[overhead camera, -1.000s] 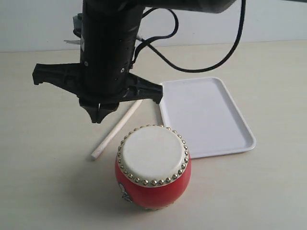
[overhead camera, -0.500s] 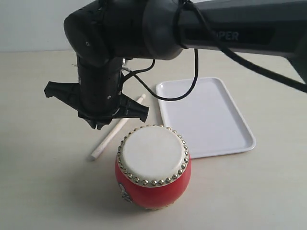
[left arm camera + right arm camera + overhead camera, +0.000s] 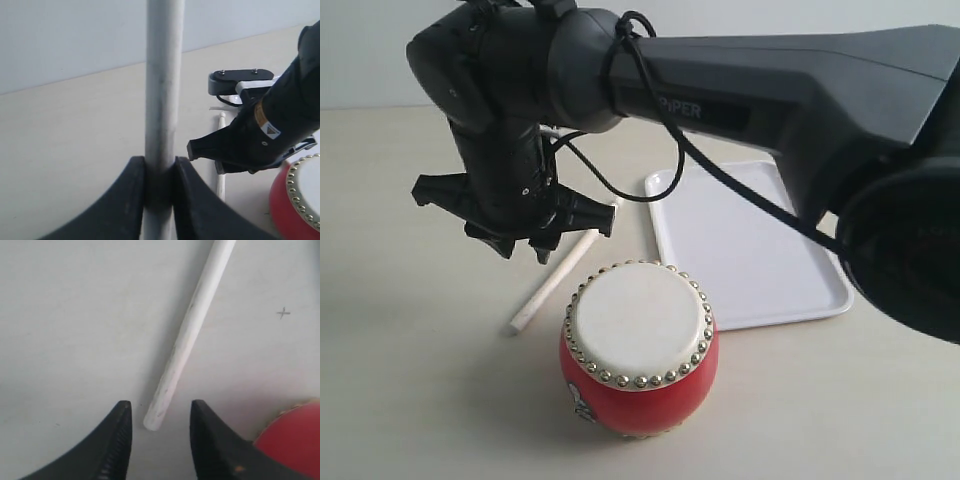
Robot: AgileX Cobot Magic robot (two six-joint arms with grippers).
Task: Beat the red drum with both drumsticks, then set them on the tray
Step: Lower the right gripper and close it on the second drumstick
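Note:
The red drum (image 3: pixel 638 360) stands upright on the table, cream skin up. One drumstick (image 3: pixel 560 275) lies flat on the table to its left, running diagonally toward the tray (image 3: pixel 770 270). My right gripper (image 3: pixel 520 250) hovers over this stick, open. In the right wrist view the stick's (image 3: pixel 192 325) near end lies between the spread fingers of the right gripper (image 3: pixel 160 412), untouched, with the drum's edge (image 3: pixel 295 440) beside it. My left gripper (image 3: pixel 160 170) is shut on the other drumstick (image 3: pixel 162 75), which stands out of the jaws. The left gripper is out of the exterior view.
The right arm's long black link (image 3: pixel 800 80) reaches in from the right above the white tray, and a black cable (image 3: pixel 620 190) loops beside it. A small pencil cross (image 3: pixel 283 313) marks the table. The left wrist view also takes in the right gripper (image 3: pixel 250 145).
The right gripper's jaws, shut a second ago, have spread apart over the lying drumstick. The right arm has swung so its long link now crosses the view. The left gripper's hold is unchanged.

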